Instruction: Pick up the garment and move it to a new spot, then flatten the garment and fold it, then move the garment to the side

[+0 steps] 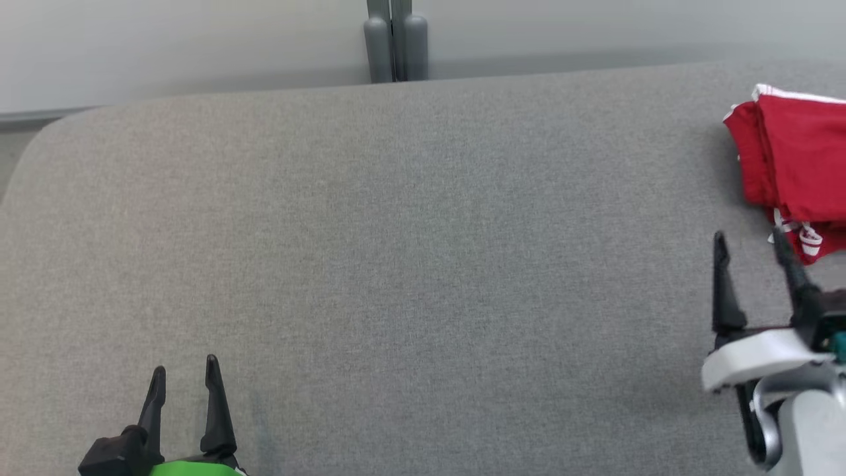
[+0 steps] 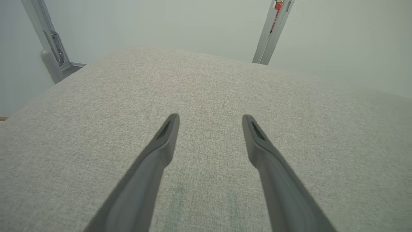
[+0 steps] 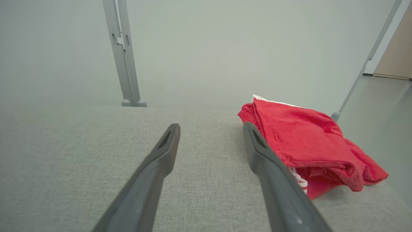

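A folded red garment [image 1: 803, 165] with white trim lies at the far right of the grey padded table [image 1: 396, 251], partly cut off by the head view's edge. The right wrist view shows the same garment [image 3: 309, 141] just right of my fingers. My right gripper [image 1: 750, 241] is open, hovering just in front of and left of the garment, holding nothing; its right finger [image 3: 267, 158] overlaps the cloth's near edge in that view. At the lower left, my left gripper [image 1: 185, 367] is open over bare fabric, also seen as the left gripper [image 2: 210, 119] in its wrist view.
Grey metal posts [image 1: 395, 39] stand behind the table's far edge against a pale wall. The table's left corner [image 1: 39, 132] is rounded. Another slanted post [image 3: 363, 67] rises beyond the garment, with floor to the right of the table.
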`<state>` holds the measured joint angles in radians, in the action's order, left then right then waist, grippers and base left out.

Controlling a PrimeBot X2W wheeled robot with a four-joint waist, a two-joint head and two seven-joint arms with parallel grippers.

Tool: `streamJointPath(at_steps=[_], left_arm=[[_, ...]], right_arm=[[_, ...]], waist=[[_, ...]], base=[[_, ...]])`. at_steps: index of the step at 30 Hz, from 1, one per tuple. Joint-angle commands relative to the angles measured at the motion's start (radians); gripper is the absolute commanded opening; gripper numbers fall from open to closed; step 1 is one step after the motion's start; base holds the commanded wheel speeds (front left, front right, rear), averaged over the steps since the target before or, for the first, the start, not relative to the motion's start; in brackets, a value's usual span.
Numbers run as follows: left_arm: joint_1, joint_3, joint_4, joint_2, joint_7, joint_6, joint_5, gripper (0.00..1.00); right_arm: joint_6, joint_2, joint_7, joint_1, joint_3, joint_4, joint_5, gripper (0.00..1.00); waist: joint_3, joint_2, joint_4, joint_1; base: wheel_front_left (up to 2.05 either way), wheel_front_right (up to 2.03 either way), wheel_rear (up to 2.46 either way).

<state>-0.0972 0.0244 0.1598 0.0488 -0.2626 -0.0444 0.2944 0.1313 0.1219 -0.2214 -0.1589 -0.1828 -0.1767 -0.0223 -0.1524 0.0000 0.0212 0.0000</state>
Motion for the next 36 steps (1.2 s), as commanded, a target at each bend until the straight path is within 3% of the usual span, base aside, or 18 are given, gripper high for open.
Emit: streamJointPath(at_steps=[1, 5, 10, 23, 24, 28, 36], left_arm=[[-0.021, 0.000, 0.008, 0.003, -0.002, -0.007, -0.013, 1.00], [-0.026, -0.010, 0.033, 0.004, -0.002, -0.020, -0.022, 1.00], [-0.009, -0.042, 0.060, 0.003, -0.002, -0.046, -0.026, 1.00], [0.008, -0.088, 0.099, 0.004, -0.002, -0.079, -0.017, 1.00], [-0.006, -0.090, 0.100, 0.000, 0.000, -0.078, -0.027, 0.00], [-0.019, -0.093, 0.132, -0.003, 0.006, -0.078, -0.026, 0.00], [0.006, -0.078, 0.126, 0.000, 0.042, -0.079, 0.124, 0.00]], right_arm=[[-0.001, -0.013, -0.025, 0.045, 0.014, -0.002, 0.010, 1.00], [-0.001, -0.055, -0.045, 0.150, 0.035, 0.018, -0.004, 1.00], [-0.001, -0.065, -0.044, 0.251, 0.047, 0.051, 0.003, 1.00], [-0.001, -0.071, -0.044, 0.276, 0.066, 0.033, -0.031, 1.00], [0.000, -0.071, -0.040, 0.276, 0.065, 0.032, -0.030, 0.00], [0.000, -0.080, -0.034, 0.279, 0.066, -0.004, -0.031, 0.00], [0.000, -0.079, 0.011, 0.249, 0.061, -0.016, -0.199, 0.00]], waist=[[0.102, 0.0000, -0.029, 0.0000], [0.139, 0.0000, -0.019, 0.0000], [0.154, 0.0000, -0.012, 0.0000], [0.161, 0.0000, -0.015, 0.0000], [0.162, 0.0000, -0.015, 0.0000], [0.161, 0.0000, -0.015, 0.0000], [0.160, 0.0000, -0.016, 0.0000]], base=[[0.00, 0.00, 0.00], [0.00, 0.00, 0.00], [0.00, 0.00, 0.00], [0.00, 0.00, 0.00], [0.00, 0.00, 0.00], [0.00, 0.00, 0.00], [0.00, 0.00, 0.00]])
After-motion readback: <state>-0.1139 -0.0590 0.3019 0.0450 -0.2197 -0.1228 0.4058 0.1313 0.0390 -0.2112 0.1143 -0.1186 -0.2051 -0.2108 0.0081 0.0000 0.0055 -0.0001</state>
